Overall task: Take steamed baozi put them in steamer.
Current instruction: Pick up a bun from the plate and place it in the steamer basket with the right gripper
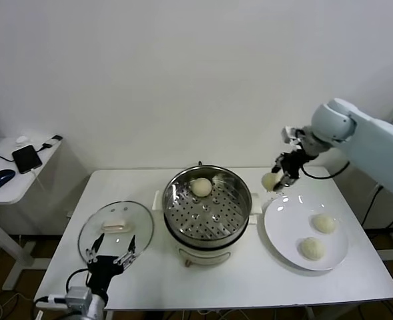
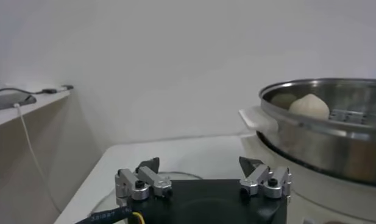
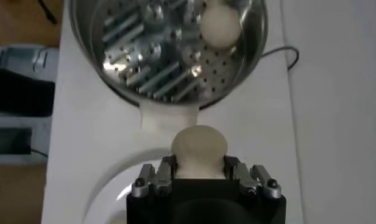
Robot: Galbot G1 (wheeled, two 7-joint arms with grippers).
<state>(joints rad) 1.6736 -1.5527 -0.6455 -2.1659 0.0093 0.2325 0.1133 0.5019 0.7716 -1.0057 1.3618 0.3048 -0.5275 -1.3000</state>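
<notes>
Two baozi [image 1: 318, 235] on the plate [image 1: 283, 227] show only overhead; right gripper [image 3: 200, 173] fingers clamp another; left gripper [image 2: 203, 173] fingers spread.

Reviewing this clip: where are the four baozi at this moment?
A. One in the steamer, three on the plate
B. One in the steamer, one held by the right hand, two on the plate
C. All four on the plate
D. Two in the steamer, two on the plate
B: one baozi sits on the steamer tray, the right hand grips another in the air, and two lie on the plate.
</notes>
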